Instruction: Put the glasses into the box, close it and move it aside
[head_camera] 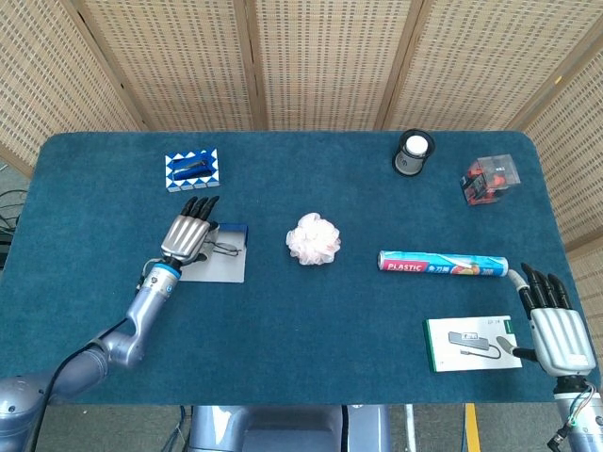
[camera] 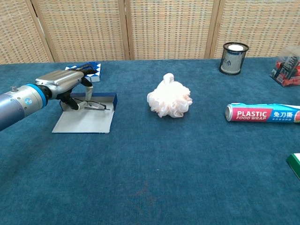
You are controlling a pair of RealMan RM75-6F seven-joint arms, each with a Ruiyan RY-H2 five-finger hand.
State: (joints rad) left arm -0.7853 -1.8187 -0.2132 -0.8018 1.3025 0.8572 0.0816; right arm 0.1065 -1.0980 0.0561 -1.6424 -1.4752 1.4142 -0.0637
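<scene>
The left robot hand (camera: 65,83) hangs over the far end of the open box (camera: 86,118), fingers stretched forward in the head view, thumb and a finger pinching the glasses (camera: 95,106) near one end of the frame. In the chest view the glasses sit low over the blue tray part of the box, at or just above its floor; whether they already rest on it is hard to tell from here. The pale flap of the box lies flat on the counter (camera: 154,178) toward the robot, hinged to the tray at the far side.

The glasses look thin-wired and very light, so they need almost no force. They are fragile and springy: a hard squeeze could bend the frame or smear a lens. The safer hold is on the frame edge or a temple, as now, not across the lenses. They would likely slip or swing if pinched loosely at one end.

The box looks like light, stiff card. The flap should fold over with a push from under its free near edge. For moving it aside, a grip across its short sides seems best, since it may slide on the cloth.

The right robot hand (head_camera: 556,325) hovers over the near right corner of the counter, fingers apart and holding nothing, just beside a white carton (head_camera: 471,343), well apart from the box.
</scene>
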